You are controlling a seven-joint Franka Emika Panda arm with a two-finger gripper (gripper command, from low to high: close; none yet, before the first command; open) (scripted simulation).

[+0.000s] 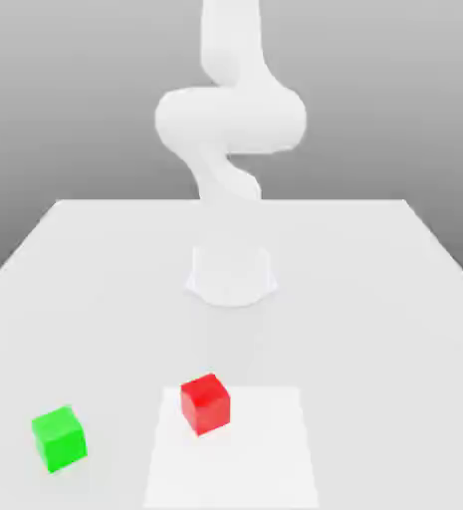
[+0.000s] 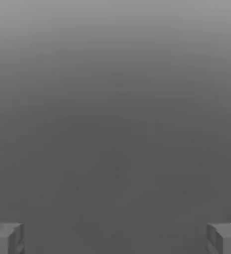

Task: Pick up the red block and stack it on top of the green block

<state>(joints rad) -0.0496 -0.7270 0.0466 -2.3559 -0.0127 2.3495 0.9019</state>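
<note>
Red and loose, the block (image 1: pixel 206 404) sits on the pale square (image 1: pixel 255 468) of the table (image 1: pixel 374 349), well apart from the green block (image 1: pixel 60 438) — and the hand (image 2: pixel 115 240) is spread wide and empty, presumably to straddle the red cube before stacking.

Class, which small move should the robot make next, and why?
Probably bring the open claw down toward the red block, since that block sits apart from the green block, not yet stacked, and nothing is between the claw's fingers.
</note>
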